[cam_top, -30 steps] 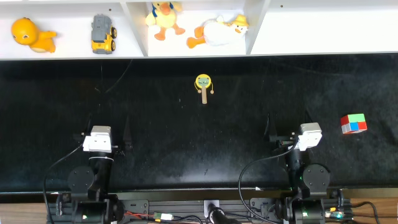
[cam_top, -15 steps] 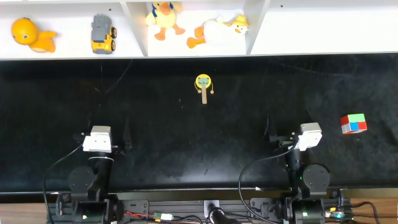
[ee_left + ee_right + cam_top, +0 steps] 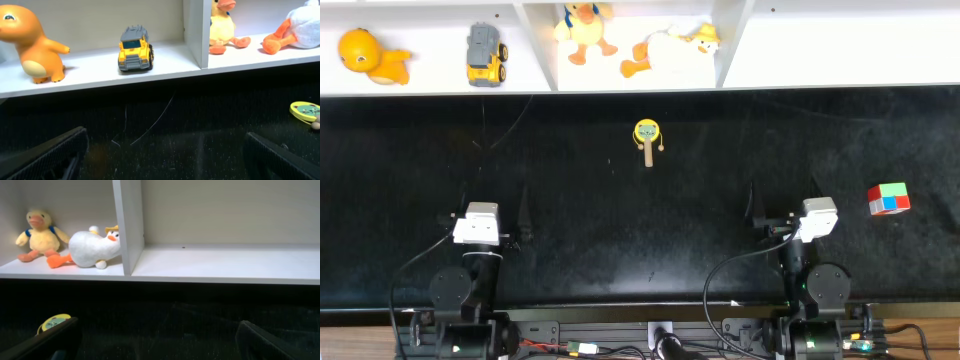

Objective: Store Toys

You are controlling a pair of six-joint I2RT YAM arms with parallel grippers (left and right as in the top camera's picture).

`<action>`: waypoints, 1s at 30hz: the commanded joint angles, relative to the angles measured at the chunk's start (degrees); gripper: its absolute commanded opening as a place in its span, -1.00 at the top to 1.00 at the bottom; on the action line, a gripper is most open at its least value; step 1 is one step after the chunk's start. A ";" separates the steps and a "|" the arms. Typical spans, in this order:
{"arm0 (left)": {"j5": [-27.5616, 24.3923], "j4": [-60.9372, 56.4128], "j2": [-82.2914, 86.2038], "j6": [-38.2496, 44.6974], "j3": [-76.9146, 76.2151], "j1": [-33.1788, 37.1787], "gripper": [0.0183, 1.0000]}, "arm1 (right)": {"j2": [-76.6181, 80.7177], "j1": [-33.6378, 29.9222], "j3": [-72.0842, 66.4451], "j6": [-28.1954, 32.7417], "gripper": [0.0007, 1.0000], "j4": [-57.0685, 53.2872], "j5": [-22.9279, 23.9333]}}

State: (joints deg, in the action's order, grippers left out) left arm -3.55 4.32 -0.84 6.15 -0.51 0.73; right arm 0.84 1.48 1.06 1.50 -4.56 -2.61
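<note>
Toys lie on the counter (image 3: 570, 230): a rattle drum (image 3: 647, 133) near the shelf (image 3: 820, 50), and in the top view a colour cube (image 3: 888, 199) farther from it. Wrist views show the left gripper (image 3: 165, 133) and right gripper (image 3: 157, 322) with fingers spread apart.

A robotics lab bench: black matte worktop (image 3: 620, 250), white partitioned shelf (image 3: 840, 50) ahead of the left gripper (image 3: 166, 134) and right gripper (image 3: 159, 324), black cables (image 3: 706, 288) behind them.
</note>
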 commanded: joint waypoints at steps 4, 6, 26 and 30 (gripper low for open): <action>0.72 0.33 0.68 0.70 0.07 -0.11 -1.00 | -0.50 0.66 -0.66 4.68 -0.99 0.04 6.49; 0.70 0.33 0.68 0.70 0.07 -0.11 -1.00 | 0.44 2.40 -0.15 3.56 -0.99 0.00 14.45; 0.70 0.33 0.68 0.70 0.07 -0.11 -1.00 | 53.09 63.14 30.95 -68.17 -0.99 -43.30 52.54; 0.70 0.33 0.68 0.70 0.07 -0.11 -1.00 | 64.26 65.77 37.57 -68.15 -0.99 -43.74 52.41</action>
State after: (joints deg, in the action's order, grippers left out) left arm -3.31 4.32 -0.84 6.17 -0.51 0.73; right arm 60.18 66.02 33.56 -61.63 -48.29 48.18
